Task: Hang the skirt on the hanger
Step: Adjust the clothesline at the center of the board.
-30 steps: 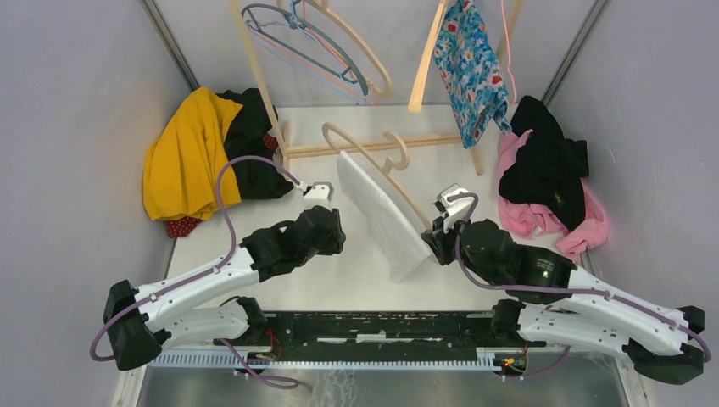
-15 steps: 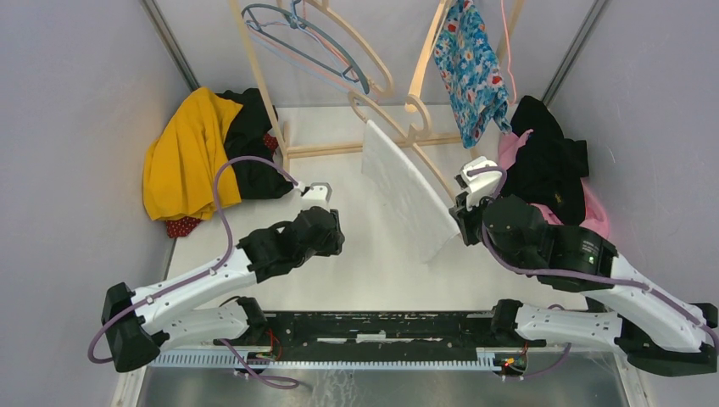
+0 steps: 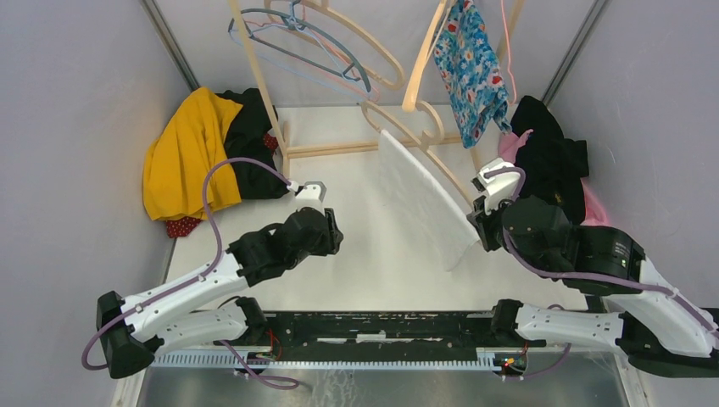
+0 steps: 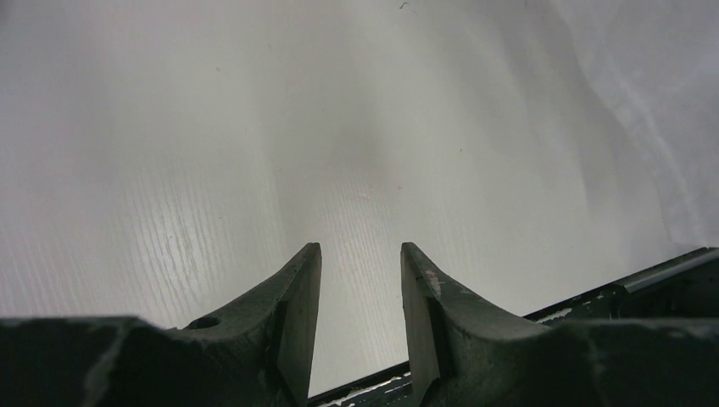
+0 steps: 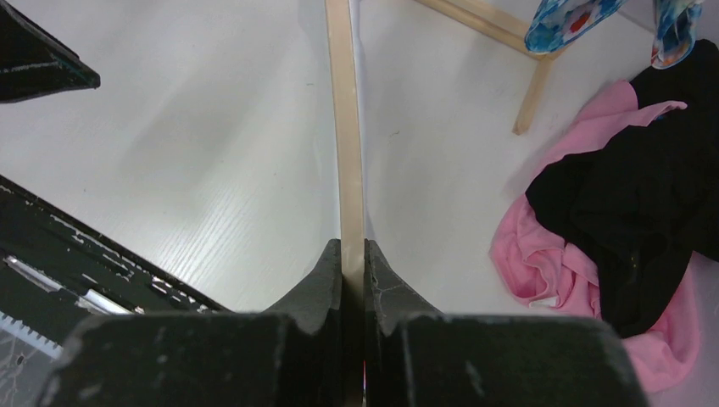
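1. Right hand (image 5: 353,246): clenched on one end of the wooden hanger (image 5: 343,127). The pale bar runs straight out from between the pinched fingers.
2. From above, that hanger (image 3: 448,170) sits tilted in the air, its hook end up near the low crossbar of the wooden rack (image 3: 263,93), its gripped end lower and closer to the arms.
3. White skirt (image 3: 424,203): draped along the hanger's arm and hanging down from it as a long flat panel. Its lowest corner is just beside the right hand; I cannot tell whether it touches the table (image 3: 356,254).
4. Left hand (image 4: 360,248): released, fingers parted with nothing between them, over bare table and well apart from the skirt. A fold of white cloth shows at the far right of the left wrist view.
5. On the rack: grey hangers (image 3: 297,30) at the top, floral garment (image 3: 470,68) hanging on the right side.
6. Yellow garment (image 3: 182,153) heaped with black cloth by the left wall.
7. Pink and black heap (image 3: 551,170) by the right wall, just behind the right arm
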`<action>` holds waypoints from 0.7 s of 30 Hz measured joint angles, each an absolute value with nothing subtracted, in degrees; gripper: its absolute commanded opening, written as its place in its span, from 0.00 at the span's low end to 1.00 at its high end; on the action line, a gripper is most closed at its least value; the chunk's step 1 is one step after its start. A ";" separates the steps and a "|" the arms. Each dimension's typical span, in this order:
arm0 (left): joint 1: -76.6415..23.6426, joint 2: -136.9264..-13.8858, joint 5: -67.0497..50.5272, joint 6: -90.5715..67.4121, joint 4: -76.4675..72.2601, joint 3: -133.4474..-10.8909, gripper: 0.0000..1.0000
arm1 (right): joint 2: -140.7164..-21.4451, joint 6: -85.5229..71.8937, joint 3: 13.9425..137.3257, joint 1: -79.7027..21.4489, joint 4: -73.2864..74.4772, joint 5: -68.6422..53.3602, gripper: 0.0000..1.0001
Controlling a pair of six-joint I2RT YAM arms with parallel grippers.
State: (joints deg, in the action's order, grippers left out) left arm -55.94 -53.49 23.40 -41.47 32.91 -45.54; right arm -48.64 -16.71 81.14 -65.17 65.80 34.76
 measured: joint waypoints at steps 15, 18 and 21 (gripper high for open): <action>-55.94 -52.82 23.03 -41.47 32.93 -45.45 0.46 | -44.40 -21.37 83.85 -65.25 81.06 38.35 0.01; -55.92 -52.82 22.44 -41.47 32.91 -45.36 0.45 | -45.82 -21.61 85.52 -65.25 82.39 41.78 0.01; -55.94 -52.80 22.31 -41.47 32.93 -45.34 0.45 | -47.59 -21.39 86.65 -65.25 81.93 45.50 0.01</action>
